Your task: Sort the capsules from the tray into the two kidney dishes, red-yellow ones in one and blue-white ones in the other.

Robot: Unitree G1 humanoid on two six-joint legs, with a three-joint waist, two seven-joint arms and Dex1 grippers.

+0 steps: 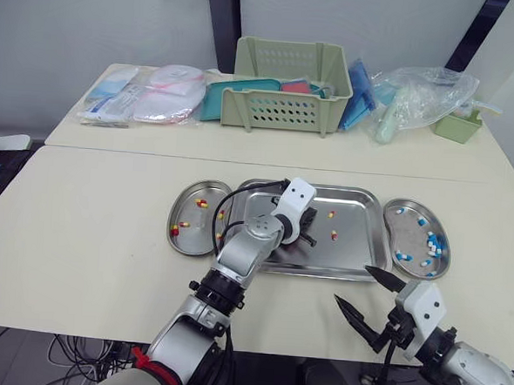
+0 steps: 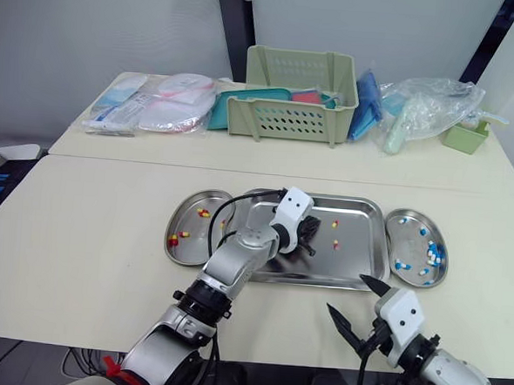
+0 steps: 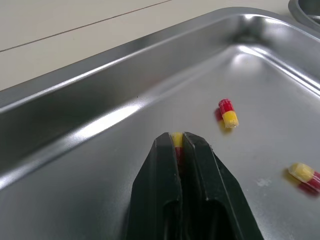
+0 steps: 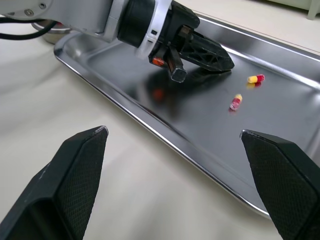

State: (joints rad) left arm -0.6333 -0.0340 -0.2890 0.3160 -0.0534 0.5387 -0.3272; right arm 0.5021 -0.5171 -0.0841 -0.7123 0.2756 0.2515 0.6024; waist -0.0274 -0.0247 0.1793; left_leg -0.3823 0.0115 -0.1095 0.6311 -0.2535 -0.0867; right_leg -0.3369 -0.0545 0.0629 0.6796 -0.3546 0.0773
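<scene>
While your left gripper (image 3: 175, 143) sits low over the tray (image 1: 358, 247), at the centre of the head view, its two black fingers are clenched on a red-yellow capsule (image 3: 176, 137). Just the yellow end peeks out between the tips. So the step in hand looks like a pick: the capsule is pinched but appears not yet lifted off the steel floor.

Two more red-yellow capsules (image 1: 332, 214) (image 1: 334, 236) lie loose on the tray just to the right of the fingers. No blue-white ones are visible in the tray.

Further out, the kidney dish (image 1: 190, 213) at the left end of the tray already holds red-yellow capsules. The other kidney dish (image 1: 411, 237), at the right end, holds the blue-white capsules (image 1: 401, 255).

Your right gripper (image 1: 353, 284) hangs spread wide and empty over the table at the lower right, near the tray's front edge.

Next, you probably need to raise the left gripper clear of the tray rim, carry the capsule leftward over the left-hand dish and let go there. Keep the squeeze steady, since so small a capsule could slip out.
</scene>
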